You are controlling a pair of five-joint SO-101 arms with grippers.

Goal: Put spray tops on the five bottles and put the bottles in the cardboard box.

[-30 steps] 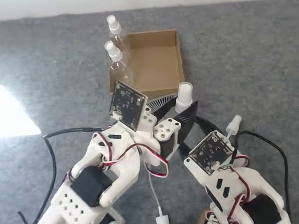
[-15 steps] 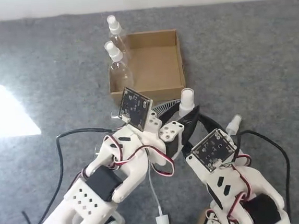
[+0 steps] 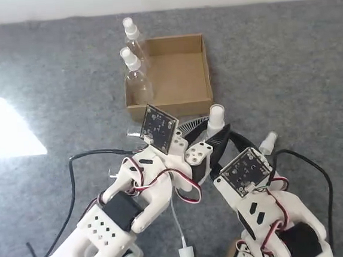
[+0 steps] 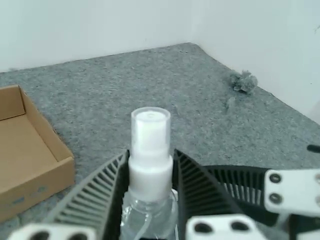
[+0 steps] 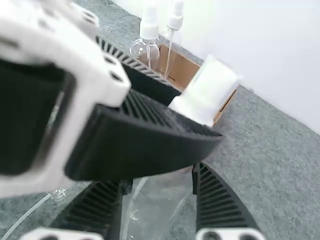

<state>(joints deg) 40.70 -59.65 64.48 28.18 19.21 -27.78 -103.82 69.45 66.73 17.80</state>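
A clear bottle [image 5: 160, 192] is held upright between both arms, just in front of the cardboard box [image 3: 207, 71]. My right gripper [image 5: 156, 207] is shut on its body. My left gripper [image 4: 150, 162] is shut on the collar of the white spray top [image 4: 150, 132] that sits on the bottle's neck; from above, this spray top [image 3: 216, 114] pokes out past the black fingers. Two bottles with tops [image 3: 137, 77] [image 3: 132, 37] stand at the box's left wall; I cannot tell whether they are inside it.
A loose spray top with its long tube [image 3: 186, 254] lies on the grey carpet between the arm bases. Another white spray top [image 3: 269, 141] shows beside the right arm, with what is below it hidden. Cables trail at left and right.
The left arm has moved mainly down, and the held bottle's top has shifted slightly away from the box. The right arm has barely moved.
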